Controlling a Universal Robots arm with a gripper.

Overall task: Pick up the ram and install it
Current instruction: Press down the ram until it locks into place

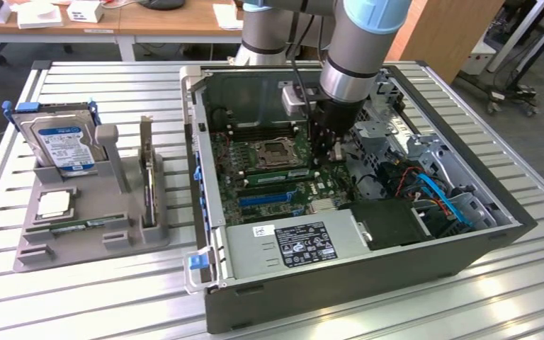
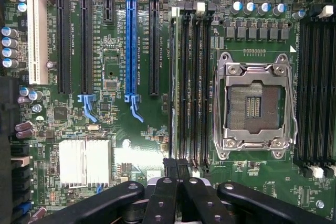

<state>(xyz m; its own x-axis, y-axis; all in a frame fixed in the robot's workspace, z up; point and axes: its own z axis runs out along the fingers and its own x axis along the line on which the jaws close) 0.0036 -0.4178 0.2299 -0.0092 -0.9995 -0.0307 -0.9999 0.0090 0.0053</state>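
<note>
Green motherboard (image 2: 147, 129) lay inside the open computer case (image 1: 348, 283) on the slatted metal bench (image 1: 111, 297). The gripper (image 2: 177, 174) hung over the memory slots beside the CPU socket (image 2: 255, 106), its fingers closed and empty; the ram (image 2: 172, 82) stood on edge in the slot nearest the expansion slots.

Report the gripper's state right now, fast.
Gripper: shut, fingers together over the motherboard's memory slots, holding nothing visible. A ram lies on the grey holder.
</note>
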